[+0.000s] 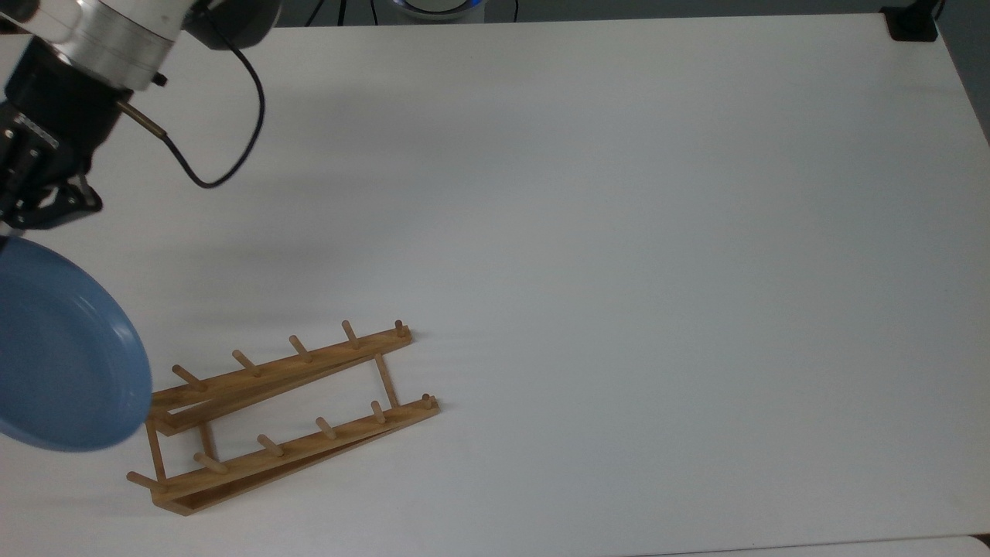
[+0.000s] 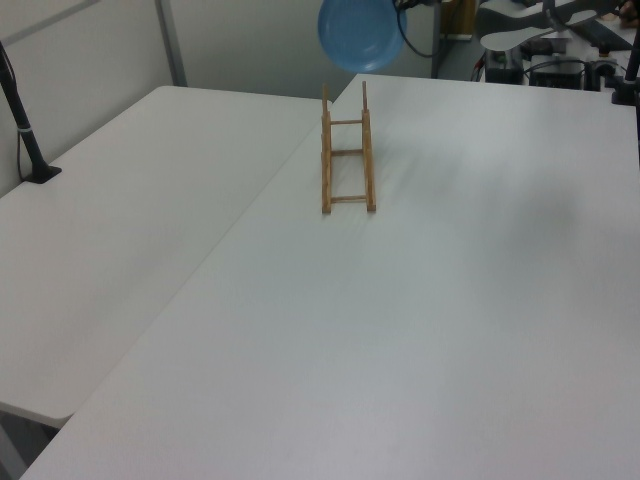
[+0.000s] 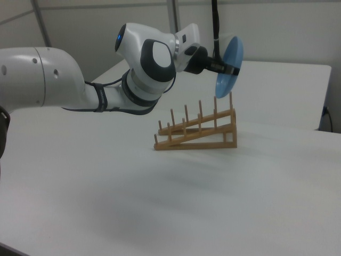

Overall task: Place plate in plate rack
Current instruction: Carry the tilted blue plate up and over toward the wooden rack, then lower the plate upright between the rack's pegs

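Note:
The blue plate [image 1: 62, 356] hangs in the air at the top view's left edge, its lower rim overlapping the left end of the wooden plate rack [image 1: 286, 410]. In the right view the plate [image 3: 234, 53] stands nearly on edge, just above the pegs at the plate rack's [image 3: 200, 130] tall end. My gripper [image 3: 227, 68] is shut on the plate's rim, and in the top view the gripper [image 1: 27, 220] sits above the plate. The left view has the plate [image 2: 360, 32] above the far end of the rack [image 2: 347, 150].
The rack lies on a wide white table [image 1: 619, 271]. A black cable [image 1: 224, 155] loops down from the wrist. A black clamp [image 1: 911, 22] sits at the top view's top right corner. A second table with a black post [image 2: 22, 120] adjoins at the left view's left.

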